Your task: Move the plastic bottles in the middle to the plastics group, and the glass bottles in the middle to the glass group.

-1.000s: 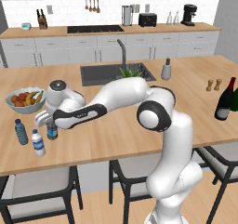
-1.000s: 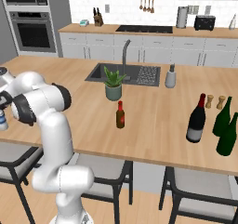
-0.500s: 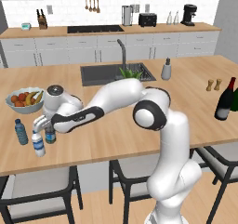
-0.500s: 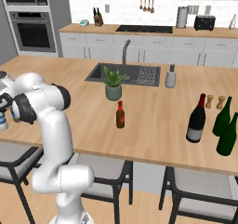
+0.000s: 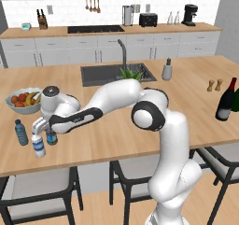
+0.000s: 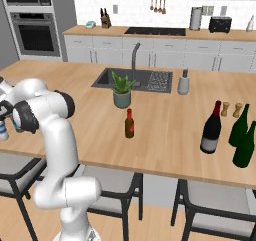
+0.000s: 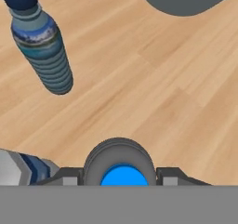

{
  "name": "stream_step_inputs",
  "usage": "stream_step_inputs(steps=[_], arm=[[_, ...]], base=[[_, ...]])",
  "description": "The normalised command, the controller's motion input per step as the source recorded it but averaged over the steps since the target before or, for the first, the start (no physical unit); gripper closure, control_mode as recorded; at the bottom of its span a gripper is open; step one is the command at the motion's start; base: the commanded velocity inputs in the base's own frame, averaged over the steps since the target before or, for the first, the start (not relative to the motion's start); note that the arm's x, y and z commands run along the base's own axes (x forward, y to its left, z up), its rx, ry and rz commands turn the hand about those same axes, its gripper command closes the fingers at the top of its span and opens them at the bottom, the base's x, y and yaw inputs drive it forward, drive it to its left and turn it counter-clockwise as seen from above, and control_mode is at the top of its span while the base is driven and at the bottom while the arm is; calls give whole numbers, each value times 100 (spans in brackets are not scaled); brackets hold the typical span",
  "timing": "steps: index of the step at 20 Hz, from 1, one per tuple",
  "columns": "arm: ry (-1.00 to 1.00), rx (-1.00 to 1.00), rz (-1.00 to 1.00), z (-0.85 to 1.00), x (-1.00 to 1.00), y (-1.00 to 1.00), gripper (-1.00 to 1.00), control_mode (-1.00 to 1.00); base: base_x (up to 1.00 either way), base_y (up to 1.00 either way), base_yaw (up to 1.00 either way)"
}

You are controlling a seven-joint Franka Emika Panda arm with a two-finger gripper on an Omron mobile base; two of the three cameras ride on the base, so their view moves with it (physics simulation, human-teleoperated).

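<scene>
Here, the jaws partly hide the greyish water bottle [image 5: 52, 138].

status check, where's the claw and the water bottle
Claw straddles the grey water bottle, grip state unclear. Blue bottle and white-capped bottle close by. Wine bottle, brown bottle unmoved.

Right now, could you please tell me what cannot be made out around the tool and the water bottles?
- Hand view: the tool flanks the plastic bottle, but the bottom edge cuts off its fingertips, so gripping or released is unclear.
- Hand view: the white-capped bottle is cut off by the left edge, and the fruit bowl by the top edge.
- Left base view: the robot's hand covers the plastic bottle's top, and the contact is too small to judge.
</scene>
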Motion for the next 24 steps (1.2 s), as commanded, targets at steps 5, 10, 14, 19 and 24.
stream_step_inputs(steps=[5, 10, 14, 19, 24], arm=[[0, 0, 1, -1, 5, 0, 100, -100], [1, 0, 0, 19, 15, 0, 100, -100], [4, 0, 0, 28, 26, 0, 100, -100], [4, 0, 0, 1, 32, 1, 100, -100], [0, 0, 0, -31, 10, 5, 100, -100]], base=[[0, 0, 0], [0, 0, 0], [0, 0, 0], [0, 0, 0], [0, 0, 0]])
